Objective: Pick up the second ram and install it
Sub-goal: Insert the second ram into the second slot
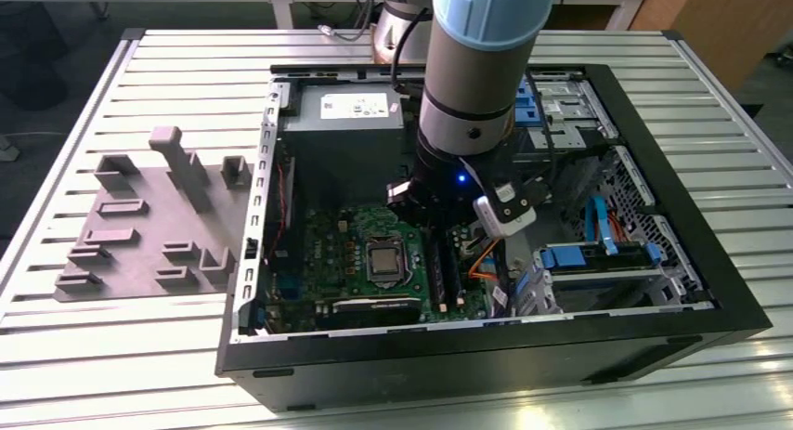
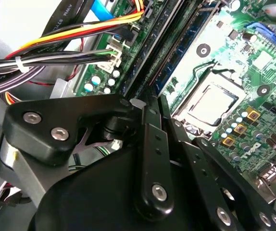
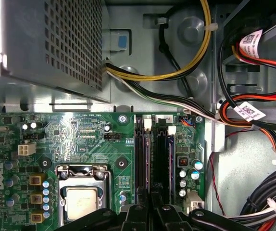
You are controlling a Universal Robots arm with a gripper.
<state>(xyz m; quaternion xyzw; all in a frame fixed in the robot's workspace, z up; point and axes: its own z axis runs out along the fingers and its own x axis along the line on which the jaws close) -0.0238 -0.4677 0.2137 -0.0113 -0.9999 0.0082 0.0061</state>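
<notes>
Arm: in the exterior view the arm [image 1: 477, 68] is seen reaching down into the open computer case [image 1: 496, 356], which is carried by the slatted desk [image 1: 124, 356].

Pincer: the pincer [image 3: 150, 209] is seen at the lower middle of the first wrist view, just above the near end of the memory sockets [image 3: 155, 159]. Its black links fill the lower half of the second wrist view [image 2: 150, 144]. Whether its tips are closed on anything cannot be told, since they are hidden behind its own body.

Second ram: a dark stick [image 3: 144, 159] is seen seated upright in the socket at centre frame of the first wrist view, directly in line with the pincer. In the second wrist view it [image 2: 188, 43] runs toward the upper right of the frame. Whether the pincer touches it cannot be told.

Board: the green board [image 3: 80, 134] lies under the pincer, with the processor [image 3: 82, 202] at the lower left of the first wrist view.

Tray: a grey moulded tray [image 1: 149, 226] rests on the desk at the left of the exterior view, well apart from the pincer.
</notes>
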